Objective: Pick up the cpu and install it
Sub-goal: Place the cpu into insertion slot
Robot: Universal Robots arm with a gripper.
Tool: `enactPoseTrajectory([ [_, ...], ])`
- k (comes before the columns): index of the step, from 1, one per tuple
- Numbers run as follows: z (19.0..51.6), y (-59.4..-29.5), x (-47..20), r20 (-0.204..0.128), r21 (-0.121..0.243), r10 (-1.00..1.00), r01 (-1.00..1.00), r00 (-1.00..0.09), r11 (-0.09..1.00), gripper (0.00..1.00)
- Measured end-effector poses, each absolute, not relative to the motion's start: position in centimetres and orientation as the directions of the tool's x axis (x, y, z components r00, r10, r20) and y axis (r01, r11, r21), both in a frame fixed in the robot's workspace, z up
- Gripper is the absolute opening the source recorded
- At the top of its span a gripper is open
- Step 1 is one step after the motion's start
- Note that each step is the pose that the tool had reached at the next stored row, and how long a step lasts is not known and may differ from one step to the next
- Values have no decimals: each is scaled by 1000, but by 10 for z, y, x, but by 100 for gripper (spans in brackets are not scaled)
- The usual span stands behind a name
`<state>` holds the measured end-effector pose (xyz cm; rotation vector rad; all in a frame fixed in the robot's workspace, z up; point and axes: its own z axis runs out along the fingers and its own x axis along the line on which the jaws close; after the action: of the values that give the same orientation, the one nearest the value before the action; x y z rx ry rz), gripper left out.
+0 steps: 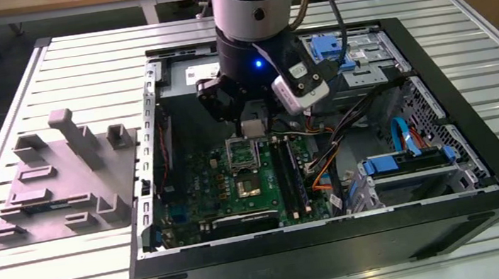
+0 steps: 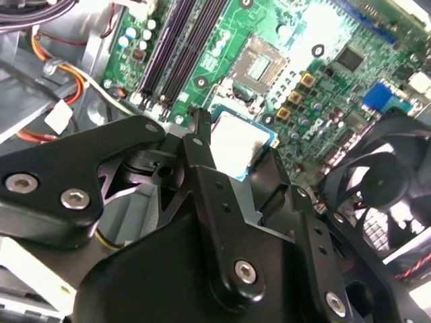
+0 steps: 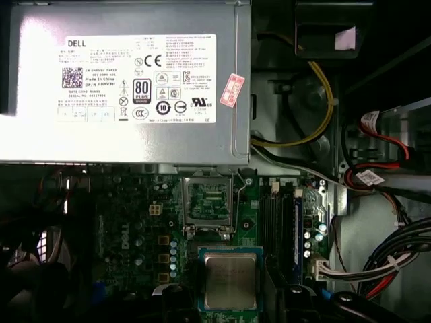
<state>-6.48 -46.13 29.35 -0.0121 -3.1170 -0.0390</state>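
Pincer [image 2: 236,138] gripped cpu [image 3: 230,281], hung above green motherboard [image 3: 249,222], near empty socket [image 3: 207,202], inside open computer case [image 1: 338,243], on slatted counter [image 1: 75,275].

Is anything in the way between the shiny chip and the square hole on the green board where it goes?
Nothing visible. The gripper holds the cpu just above the green board, and the socket nearby looks open and empty, with no cable across it.

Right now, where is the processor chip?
In the second wrist view the processor chip is held in the pincer, over the green board and close to the empty socket.
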Motion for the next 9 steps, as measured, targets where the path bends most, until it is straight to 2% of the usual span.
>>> enactPoseTrajectory([
  [9, 278, -470, -70, 24, 25, 0, 1, -1000, 1000, 47],
])
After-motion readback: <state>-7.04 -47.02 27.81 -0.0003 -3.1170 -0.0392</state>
